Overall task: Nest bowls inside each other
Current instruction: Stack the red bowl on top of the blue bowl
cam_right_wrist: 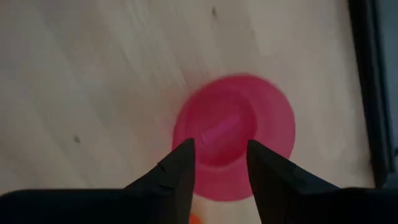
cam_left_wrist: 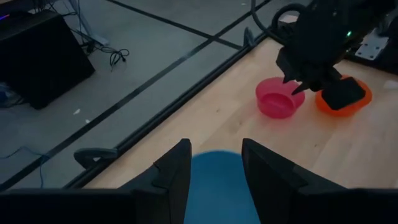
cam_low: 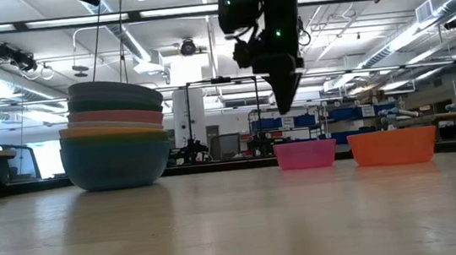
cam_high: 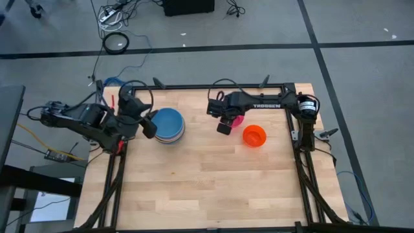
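Observation:
A stack of several nested bowls [cam_high: 171, 125], a blue one on top, stands on the table at the far left [cam_low: 114, 138]. My left gripper [cam_left_wrist: 214, 165] hovers open beside and above the stack's left rim [cam_high: 150, 125], touching nothing. A small magenta bowl [cam_right_wrist: 233, 134] rests on its base near the far middle [cam_low: 305, 154]. My right gripper [cam_right_wrist: 221, 162] points down over it, open, its tips [cam_low: 284, 100] well clear of the rim. An orange bowl [cam_high: 254, 136] rests on the table to the magenta bowl's right [cam_low: 392, 147].
The black frame rails [cam_high: 220, 86] run along the table's far edge and both sides. The near half of the wooden table [cam_high: 207, 188] is bare wood. Cables [cam_high: 116, 42] lie on the floor beyond the far edge.

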Robot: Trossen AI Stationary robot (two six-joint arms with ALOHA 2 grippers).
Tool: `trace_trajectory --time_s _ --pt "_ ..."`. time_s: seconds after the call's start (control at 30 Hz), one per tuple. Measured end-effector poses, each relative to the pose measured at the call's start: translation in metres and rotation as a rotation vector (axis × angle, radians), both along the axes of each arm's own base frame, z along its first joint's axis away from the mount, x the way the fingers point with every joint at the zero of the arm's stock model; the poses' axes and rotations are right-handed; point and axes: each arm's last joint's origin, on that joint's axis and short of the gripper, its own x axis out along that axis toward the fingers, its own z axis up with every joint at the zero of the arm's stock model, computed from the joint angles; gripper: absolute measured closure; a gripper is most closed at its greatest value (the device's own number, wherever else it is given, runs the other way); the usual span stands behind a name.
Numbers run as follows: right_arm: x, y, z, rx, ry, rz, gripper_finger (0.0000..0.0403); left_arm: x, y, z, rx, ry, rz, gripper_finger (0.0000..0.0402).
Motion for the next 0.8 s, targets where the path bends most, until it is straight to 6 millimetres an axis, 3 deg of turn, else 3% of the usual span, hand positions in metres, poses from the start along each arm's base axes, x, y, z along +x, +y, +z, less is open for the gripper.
trace_trajectory --time_s 0.4,0.8 --pt "-0.011 -0.003 -0.045 0.037 0.011 -0.097 0.0211 0.001 0.000 -0.002 -0.009 0.000 -0.006 0.0249" --pt "-0.011 -0.004 -0.053 0.074 -0.022 -0.099 0.0213 0.001 0.000 -0.002 -0.019 -0.010 0.001 0.0249"
